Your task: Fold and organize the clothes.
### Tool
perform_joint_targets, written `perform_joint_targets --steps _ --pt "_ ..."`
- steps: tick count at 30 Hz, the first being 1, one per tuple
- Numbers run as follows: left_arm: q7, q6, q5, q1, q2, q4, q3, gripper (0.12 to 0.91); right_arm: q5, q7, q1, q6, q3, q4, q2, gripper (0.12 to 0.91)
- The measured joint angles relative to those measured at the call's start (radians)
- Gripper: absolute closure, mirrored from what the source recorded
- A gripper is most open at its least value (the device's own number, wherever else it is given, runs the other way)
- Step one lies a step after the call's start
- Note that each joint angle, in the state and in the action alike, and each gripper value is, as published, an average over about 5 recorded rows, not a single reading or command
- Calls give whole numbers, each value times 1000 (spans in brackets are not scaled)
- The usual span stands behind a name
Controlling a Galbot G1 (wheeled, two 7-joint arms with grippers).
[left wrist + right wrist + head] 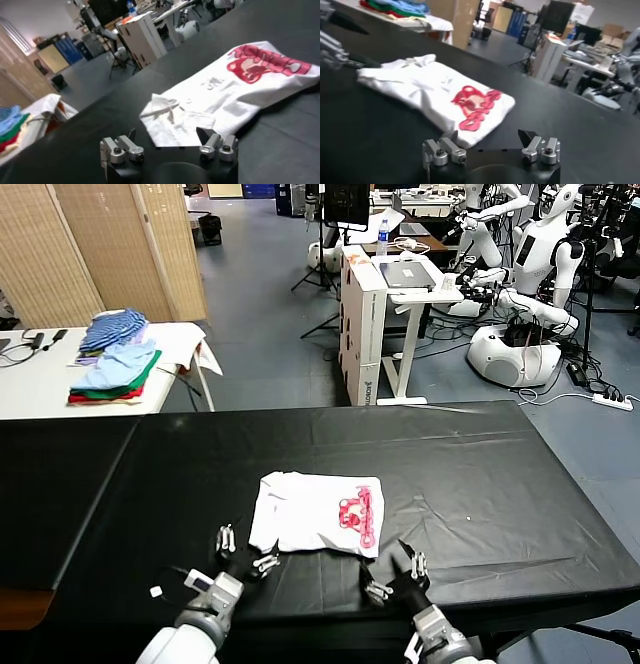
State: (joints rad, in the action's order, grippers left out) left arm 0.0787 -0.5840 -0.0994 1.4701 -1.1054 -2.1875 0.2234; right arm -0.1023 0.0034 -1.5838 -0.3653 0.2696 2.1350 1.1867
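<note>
At the near edge of the black table (480,484), both grippers sit low with their jaws spread wide and nothing between them. The left gripper (243,551) rests just beside the near left corner of the T-shirt (318,512), its fingers (122,147) apart from the cloth in the left wrist view, where the crumpled white edge lies right in front of them. The right gripper (397,572) sits just off the near right corner of the shirt, and in the right wrist view its fingers (540,146) stand clear of the fabric, with the printed end nearest to them. The T-shirt lies folded into a rough rectangle on the table between and a little beyond the two grippers, white with a pink-red print (360,514) along its right side. Farther off to the left, a white table (40,374) carries a stack of blue, green and red folded clothes (115,364). Behind the black table stand a white cardboard box (362,314), a white desk (425,294) and several white robots (520,304) on the grey floor.
</note>
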Motion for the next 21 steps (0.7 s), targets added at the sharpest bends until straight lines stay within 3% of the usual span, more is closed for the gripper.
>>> perform_joint_targets --steps 21 --pt "5 -21 20 -12 1 27 5 123 8 25 23 -4 43 -24 4 118"
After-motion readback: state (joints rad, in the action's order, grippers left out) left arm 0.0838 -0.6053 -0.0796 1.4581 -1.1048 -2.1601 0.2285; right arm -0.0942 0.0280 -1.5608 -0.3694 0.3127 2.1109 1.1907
